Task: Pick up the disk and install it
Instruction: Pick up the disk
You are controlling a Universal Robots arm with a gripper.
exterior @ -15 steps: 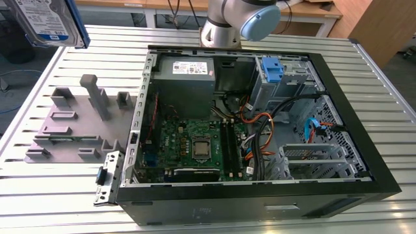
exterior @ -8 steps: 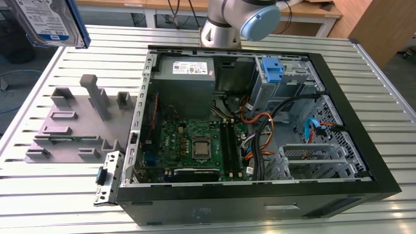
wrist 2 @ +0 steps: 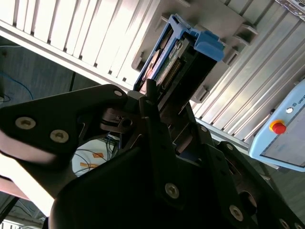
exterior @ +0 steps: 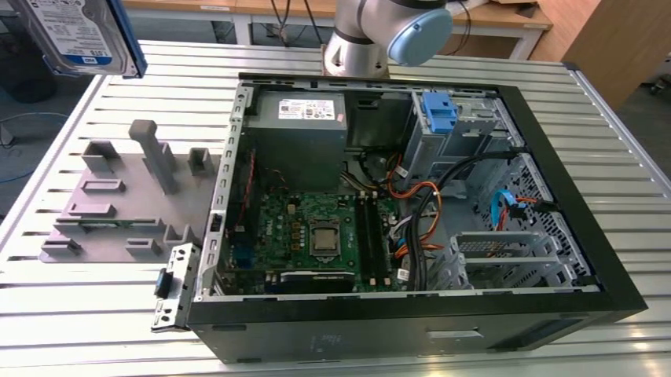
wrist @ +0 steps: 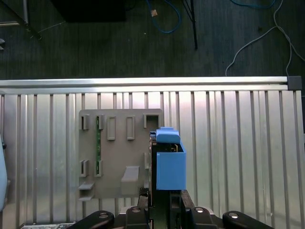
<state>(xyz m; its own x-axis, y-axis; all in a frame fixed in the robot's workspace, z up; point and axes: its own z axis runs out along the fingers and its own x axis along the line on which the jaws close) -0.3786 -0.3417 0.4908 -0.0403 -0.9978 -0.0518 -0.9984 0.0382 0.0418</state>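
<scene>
The disk [exterior: 71, 33], a silver drive with a white-and-blue label in a blue carrier, hangs high above the table at the exterior view's far upper left. In both wrist views my gripper [wrist: 162, 202] is shut on it. The first wrist view shows the disk [wrist: 169, 162] edge-on, over the slatted table beside the grey fixture plate [wrist: 119, 152]. In the second wrist view the black fingers [wrist 2: 152, 102] clamp the disk [wrist 2: 178, 57] by its lower end, and its blue tab points away from the gripper.
An open computer case [exterior: 587, 259] lies on the slatted metal table [exterior: 126, 314], with a power supply [exterior: 302, 118], a motherboard [exterior: 314, 228], cables and a blue bracket [exterior: 441, 114] in its drive bay. A pendant with a red button [wrist 2: 278, 127] sits beyond the table edge.
</scene>
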